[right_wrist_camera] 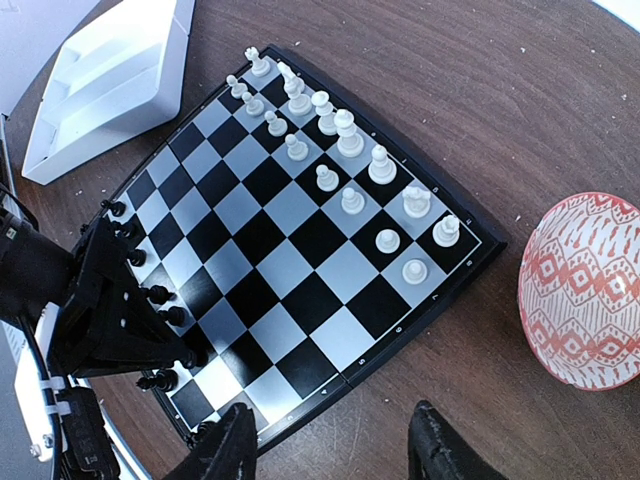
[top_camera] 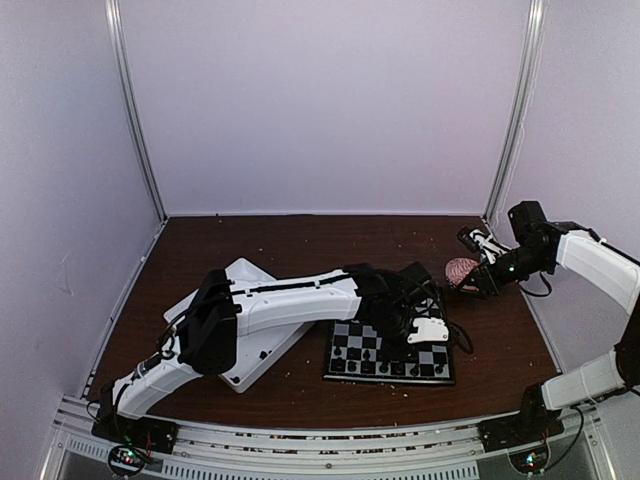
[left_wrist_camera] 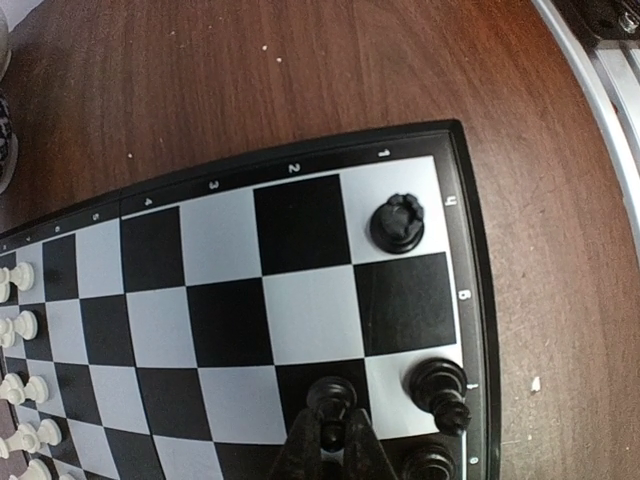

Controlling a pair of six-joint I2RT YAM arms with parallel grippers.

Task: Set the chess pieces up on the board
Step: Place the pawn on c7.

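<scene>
Overhead camera faces the table [top_camera: 300, 240]; wrist cameras (closer) share the board [right_wrist_camera: 290, 240].

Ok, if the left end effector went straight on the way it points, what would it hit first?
Probably the board, just beneath the black piece that the left end effector grips; depth is unclear.

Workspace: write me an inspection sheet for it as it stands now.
Surface: brown wooden table, scattered with pale specks.
Job's things: board; black pieces along one edge, a rook and a knight among them; white pieces in two rows opposite.
Clutter: white tray and patterned bowl, both off the board.
Grippers: left gripper shut on a black piece at a black square; right gripper open, holding nothing.
Cables: black cable looping beside the left wrist.
Surroundings: plain white walls, metal posts.
</scene>
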